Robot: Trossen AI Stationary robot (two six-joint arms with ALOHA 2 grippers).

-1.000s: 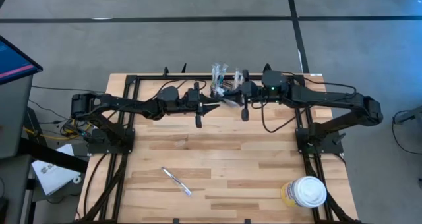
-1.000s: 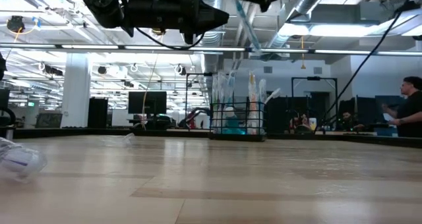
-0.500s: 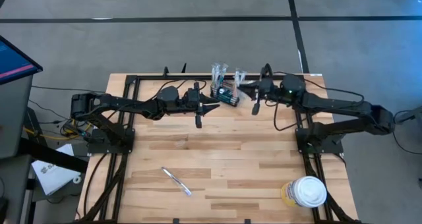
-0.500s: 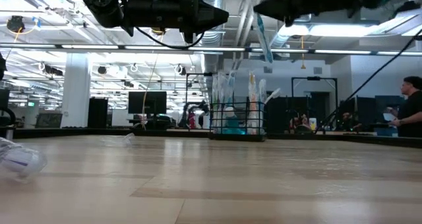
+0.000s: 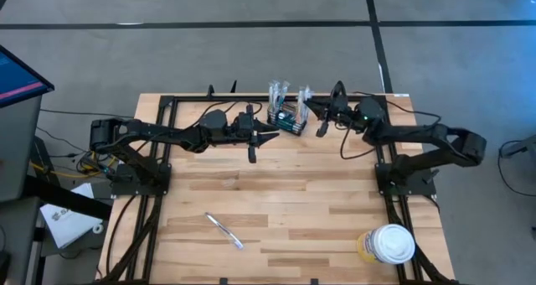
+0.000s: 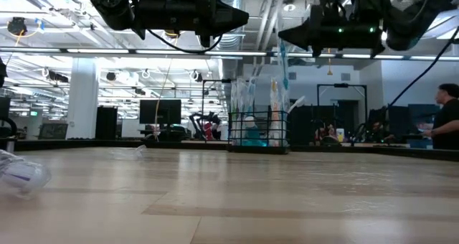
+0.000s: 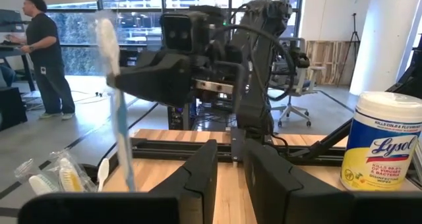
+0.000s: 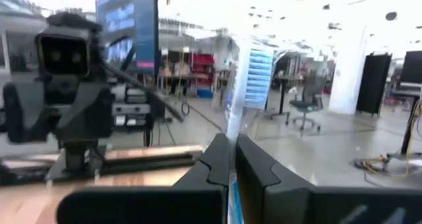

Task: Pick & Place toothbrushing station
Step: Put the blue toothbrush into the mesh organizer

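Note:
The toothbrushing station is a small black wire-mesh holder (image 5: 285,120) standing on its base at the table's far middle, with several wrapped toothbrushes upright in it; it also shows in the low view (image 6: 258,133). My right gripper (image 5: 308,106) hovers just right of and above the holder, shut on a clear-wrapped toothbrush with blue bristles (image 6: 282,61). My left gripper (image 5: 272,137) hovers left of the holder, above the table. It is narrowly open and empty, and it also shows in the left wrist view (image 7: 231,178). My right gripper pinches the toothbrush's shaft (image 8: 232,141) between its two fingers, a little below the bristle head (image 8: 254,69). The fingers lie level, come from the table's right and cross the shaft. The brush stands nearly upright, with its long handle (image 7: 124,151) hanging below the fingers, clear of the holder.
A wrapped toothbrush (image 5: 224,231) lies on the wood near the table's front left. A white-lidded yellow wipes tub (image 5: 387,244) stands at the front right corner. Black frame rails (image 5: 163,151) run along both table sides. People stand in the room beyond.
My right gripper has drawn back toward the table's right edge from over the holder and come down, staying shut on the toothbrush. The toothbrush has turned from slanted to nearly upright and hangs lower, beside the brushes in the holder.

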